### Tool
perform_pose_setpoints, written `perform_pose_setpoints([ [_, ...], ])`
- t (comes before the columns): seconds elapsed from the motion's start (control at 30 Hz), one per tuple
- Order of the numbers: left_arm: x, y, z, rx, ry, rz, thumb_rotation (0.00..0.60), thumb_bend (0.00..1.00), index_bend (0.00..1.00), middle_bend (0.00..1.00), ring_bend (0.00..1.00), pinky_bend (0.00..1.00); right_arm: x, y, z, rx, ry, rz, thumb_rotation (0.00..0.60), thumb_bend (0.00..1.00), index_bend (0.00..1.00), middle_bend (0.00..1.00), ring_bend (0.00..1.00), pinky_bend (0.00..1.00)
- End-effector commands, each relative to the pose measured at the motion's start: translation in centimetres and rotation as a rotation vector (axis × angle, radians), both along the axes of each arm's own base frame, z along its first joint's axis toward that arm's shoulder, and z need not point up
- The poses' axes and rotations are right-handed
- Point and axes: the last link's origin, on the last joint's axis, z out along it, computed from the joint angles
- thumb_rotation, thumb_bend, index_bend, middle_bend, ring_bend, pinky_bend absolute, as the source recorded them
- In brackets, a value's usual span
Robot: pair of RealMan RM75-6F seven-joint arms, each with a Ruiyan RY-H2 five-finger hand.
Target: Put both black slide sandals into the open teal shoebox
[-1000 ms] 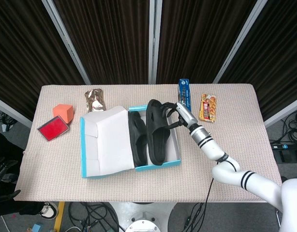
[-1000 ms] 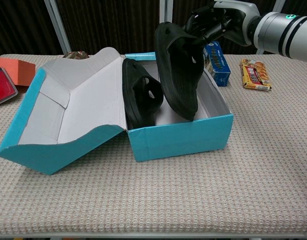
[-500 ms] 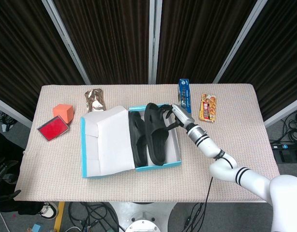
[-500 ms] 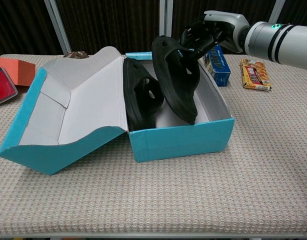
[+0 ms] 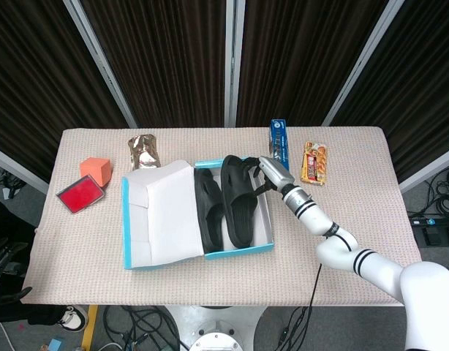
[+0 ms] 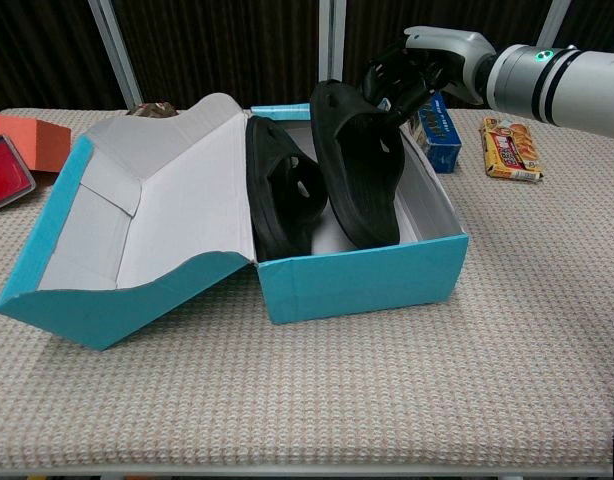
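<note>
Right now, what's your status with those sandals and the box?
Right hand gripping second sandal at its top end, lowering it into teal shoebox. First sandal already inside. Left hand idle beside the table. Nothing blocking.

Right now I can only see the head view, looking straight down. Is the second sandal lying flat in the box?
Observer: No. The chest view shows the second sandal standing tilted, with its top end above the wall of the teal shoebox.
Operator: Is my hand holding it?
Observer: Yes. The fingers of the right hand curl around that raised top end.
Operator: What about the other sandal?
Observer: The first sandal stands on its edge, right next to the open lid.
</note>
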Motion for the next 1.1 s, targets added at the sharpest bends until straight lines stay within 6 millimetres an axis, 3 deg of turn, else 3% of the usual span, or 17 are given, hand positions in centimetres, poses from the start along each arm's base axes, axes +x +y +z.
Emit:
perform_pose_setpoints([
  [0.03,0.0,0.0,0.0,-0.001,0.000,0.001,0.600,0.00,0.17,0.19,0.05,0.12,0.1,0.0,-0.2,0.001,0.029,0.019,0.600,0.09,0.59,0.53,0.33,0.44],
  [0.87,-0.3,-0.1,0.0,-0.002,-0.007,0.010,0.600,0.00,0.17,0.19,0.05,0.12,0.3,-0.1,-1.6,-0.013,0.182,0.067,0.600,0.07,0.59,0.51,0.33,0.43],
  [0.97,-0.3,-0.1,0.0,-0.001,-0.008,0.008,0.600,0.00,0.17,0.19,0.05,0.12,0.4,0.0,-1.4,0.001,0.181,0.064,0.600,0.01,0.50,0.45,0.27,0.39],
  [1.1,-0.3,0.0,-0.1,-0.004,-0.008,0.006,0.600,0.00,0.17,0.19,0.05,0.12,0.5,0.1,-1.0,0.025,0.163,0.052,0.600,0.00,0.30,0.31,0.12,0.28],
])
